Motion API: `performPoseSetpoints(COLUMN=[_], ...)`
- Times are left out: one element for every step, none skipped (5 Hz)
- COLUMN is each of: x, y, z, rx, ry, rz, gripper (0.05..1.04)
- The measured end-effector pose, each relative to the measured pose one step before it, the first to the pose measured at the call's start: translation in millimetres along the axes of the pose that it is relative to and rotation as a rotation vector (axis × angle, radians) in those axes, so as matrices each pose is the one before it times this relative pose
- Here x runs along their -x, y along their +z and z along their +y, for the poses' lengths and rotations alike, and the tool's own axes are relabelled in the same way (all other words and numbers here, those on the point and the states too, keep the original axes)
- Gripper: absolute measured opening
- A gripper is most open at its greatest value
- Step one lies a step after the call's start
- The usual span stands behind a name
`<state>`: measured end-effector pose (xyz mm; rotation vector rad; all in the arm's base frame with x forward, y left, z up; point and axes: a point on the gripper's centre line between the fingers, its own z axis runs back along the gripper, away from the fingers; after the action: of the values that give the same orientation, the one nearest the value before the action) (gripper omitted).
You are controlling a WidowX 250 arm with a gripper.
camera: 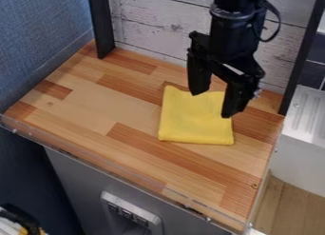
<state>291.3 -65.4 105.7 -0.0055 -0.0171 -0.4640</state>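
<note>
Cloth (190,122) below end effector (215,104) — black posts (101,27) behind.

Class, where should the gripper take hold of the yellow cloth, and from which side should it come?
Probably best near the middle of the yellow cloth, from straight above: it lies flat on the wooden surface, with no raised side to clamp. The open gripper could press lightly and pinch up a ridge.

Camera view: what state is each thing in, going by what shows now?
Gripper: open, fingers spread wide, pointing down over the cloth, gripping nothing; whether a fingertip touches the cloth, I cannot tell.
Yellow cloth: folded into a rough square, lying flat.
Wooden tabletop: bearing the cloth.
</note>
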Motion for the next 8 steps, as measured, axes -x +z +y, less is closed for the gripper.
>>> performPoseSetpoints(x=[-6.37,-5.29,-5.52,-4.80,-2.57,-2.09,-0.65,1.59], y=[-4.69,-4.00,-3.67,-1.81,-13.86,-8.39,-5.26,-10.46], z=[11.26,11.29,6.85,3.15,5.10,7.74,3.26,1.86], rx=[0.0066,0.0078,0.0024,0.0089,0.0122,-0.0025,-0.0126,-0.0114], ry=[-0.1033,-0.0836,-0.0684,-0.0462,-0.0362,-0.0128,-0.0210,-0.0045], rz=[-0.0172,-0.0011,0.0018,0.0125,0.0233,0.0057,0.0047,0.0099], gripper=[0.999,0.999,0.998,0.926,0.668,0.347,0.149,0.069])
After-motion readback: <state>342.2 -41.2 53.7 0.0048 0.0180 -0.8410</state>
